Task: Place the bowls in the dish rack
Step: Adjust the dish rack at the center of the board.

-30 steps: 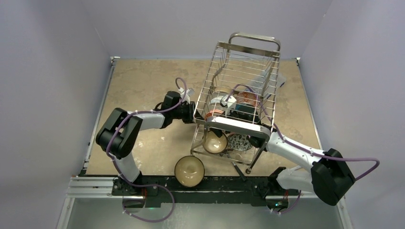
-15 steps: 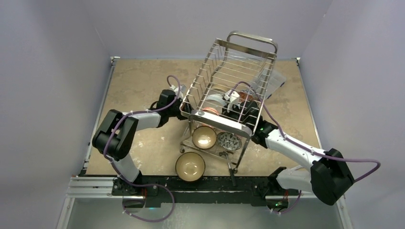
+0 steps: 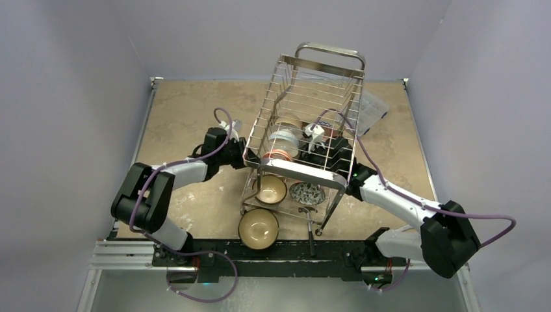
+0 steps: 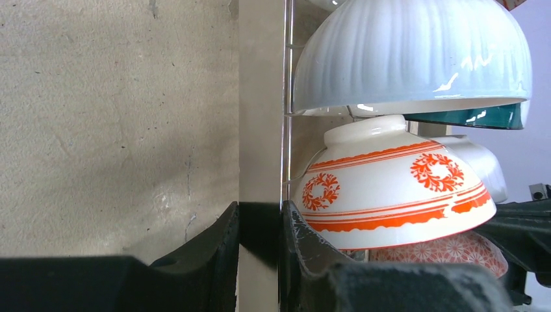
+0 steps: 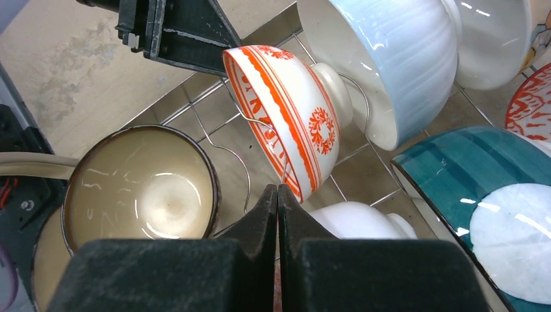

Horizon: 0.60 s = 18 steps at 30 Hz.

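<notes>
The chrome wire dish rack [image 3: 305, 97] stands tilted mid-table. My left gripper [image 3: 245, 156] [image 4: 260, 214] is shut on a flat upright bar of the dish rack [image 4: 260, 130] at its left side. My right gripper [image 3: 320, 155] [image 5: 278, 190] reaches into the upper tier, shut, with nothing seen between its fingers; its tips lie against the rim of a red-and-white bowl [image 5: 286, 110] [image 4: 396, 188]. A white ribbed bowl [image 5: 383, 58] [image 4: 409, 58] and a teal bowl [image 5: 481, 188] sit beside it. A dark brown, cream-lined bowl [image 3: 270, 189] [image 5: 140, 185] sits in the lower tier. A larger copper-brown bowl [image 3: 258, 229] rests on the table.
A patterned bowl [image 3: 307, 193] sits in the rack's lower tier next to the brown one. A clear plastic box [image 3: 371, 107] lies behind the rack at the right. Grey walls close in the tan table [image 3: 182, 117] on three sides.
The rack has shifted left and turned, with the left arm drawing back to the left while holding its bar. The bowls in the lower tier moved left with it.
</notes>
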### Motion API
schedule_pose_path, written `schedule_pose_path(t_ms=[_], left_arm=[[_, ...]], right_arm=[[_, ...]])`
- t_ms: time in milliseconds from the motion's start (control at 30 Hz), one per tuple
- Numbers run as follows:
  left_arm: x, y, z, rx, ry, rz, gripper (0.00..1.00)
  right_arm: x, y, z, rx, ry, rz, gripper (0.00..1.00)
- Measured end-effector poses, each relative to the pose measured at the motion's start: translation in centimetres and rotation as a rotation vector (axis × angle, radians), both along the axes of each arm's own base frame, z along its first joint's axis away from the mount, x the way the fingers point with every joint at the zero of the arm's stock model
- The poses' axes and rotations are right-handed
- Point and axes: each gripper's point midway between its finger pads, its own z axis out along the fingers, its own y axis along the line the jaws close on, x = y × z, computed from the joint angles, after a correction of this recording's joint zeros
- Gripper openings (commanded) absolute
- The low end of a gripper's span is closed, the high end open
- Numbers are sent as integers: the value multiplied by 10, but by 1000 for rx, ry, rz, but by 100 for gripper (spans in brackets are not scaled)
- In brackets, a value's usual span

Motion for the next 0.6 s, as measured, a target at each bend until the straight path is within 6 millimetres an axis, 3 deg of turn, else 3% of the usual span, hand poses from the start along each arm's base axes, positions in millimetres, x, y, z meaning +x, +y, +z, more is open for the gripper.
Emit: schedule_pose_path(t_ms=[300,400,600], left_arm=[[-1,1,3,-18,-7,-5,0],[4,17,-8,7,13,48,0],[22,41,-7,23,-12,132,0]], right_arm=[[1,4,-1,97,81,69,0],[5,2,5,128,67,95,0],[12,4,10,136,10,148,0]])
